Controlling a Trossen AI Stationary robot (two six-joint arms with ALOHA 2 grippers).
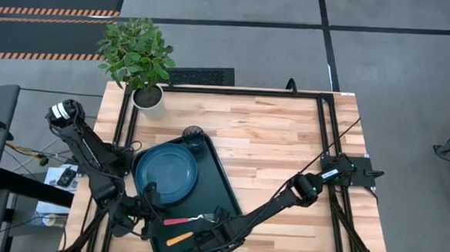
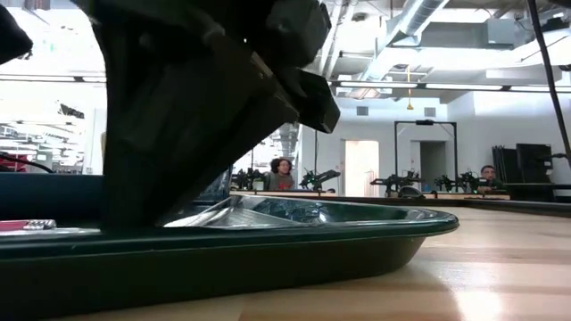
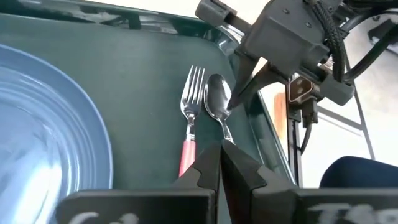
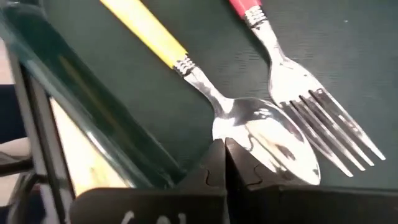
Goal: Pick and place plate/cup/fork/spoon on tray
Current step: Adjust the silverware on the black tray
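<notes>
Tray (image 1: 223,189) on desk (image 1: 278,136), near front edge. Plate (image 1: 166,174) lying flat in tray, far-left part. Cup (image 1: 194,134) in tray, at its far corner beside plate. Fork (image 3: 188,121) and spoon (image 3: 217,107) side by side on tray floor near its front, heads almost touching, handles pointing toward left arm's side.

Right pincer (image 1: 218,235) low over tray's front right corner, right at the spoon bowl; fingers (image 4: 214,167) pressed together, clamped on nothing. Left pincer (image 1: 145,209) over tray's front left part, beside plate; fingers (image 3: 208,168) also together, empty.

Potted plant (image 1: 140,56) at desk's far-left corner. People seated in room behind, seen in low view.
</notes>
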